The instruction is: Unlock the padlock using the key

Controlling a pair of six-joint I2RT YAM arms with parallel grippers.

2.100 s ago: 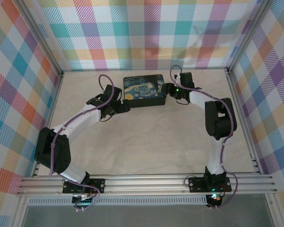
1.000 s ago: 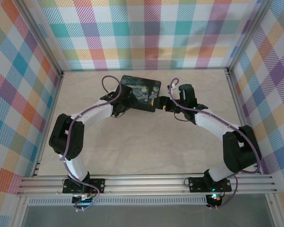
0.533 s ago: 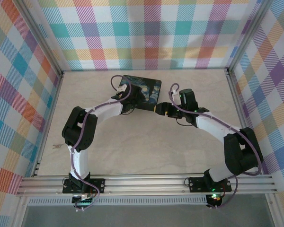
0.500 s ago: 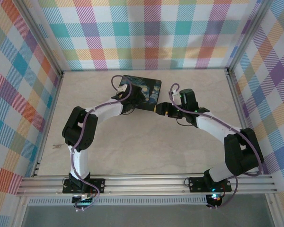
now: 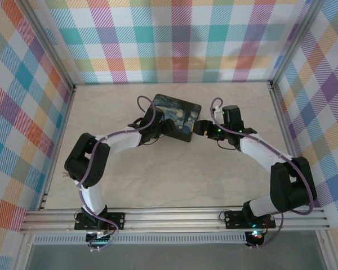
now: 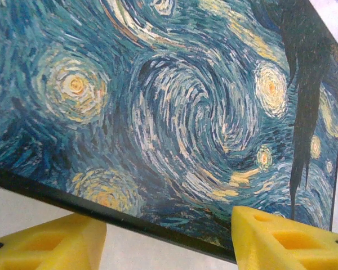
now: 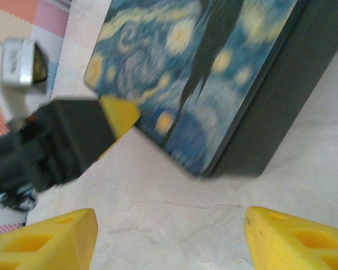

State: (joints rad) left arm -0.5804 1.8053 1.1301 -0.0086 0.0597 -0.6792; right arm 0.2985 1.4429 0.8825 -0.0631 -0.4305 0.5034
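A black box with a swirly blue-yellow lid (image 5: 179,112) lies askew at the back middle of the table. My left gripper (image 5: 169,128) sits at its near-left edge. In the left wrist view the lid (image 6: 174,101) looms close, and its dark edge runs across the gap of the open left gripper (image 6: 169,233). My right gripper (image 5: 200,126) is at the box's right corner, open over bare table (image 7: 169,230), with the box (image 7: 214,67) just beyond. A left finger (image 7: 119,112) shows there too. A tiny pale sliver, probably the key (image 5: 64,176), lies far left. The padlock is hidden.
Plaid walls and metal rails (image 5: 62,140) close in the table on three sides. Pale tabletop (image 5: 174,180) stretches between the box and the arm bases. The left arm's elbow (image 5: 81,163) stands close to the left rail.
The box has turned and slid right and nearer. The left gripper followed it to the right; the right one came nearer. The left jaws have narrowed from wide open; the right jaws widened slightly.
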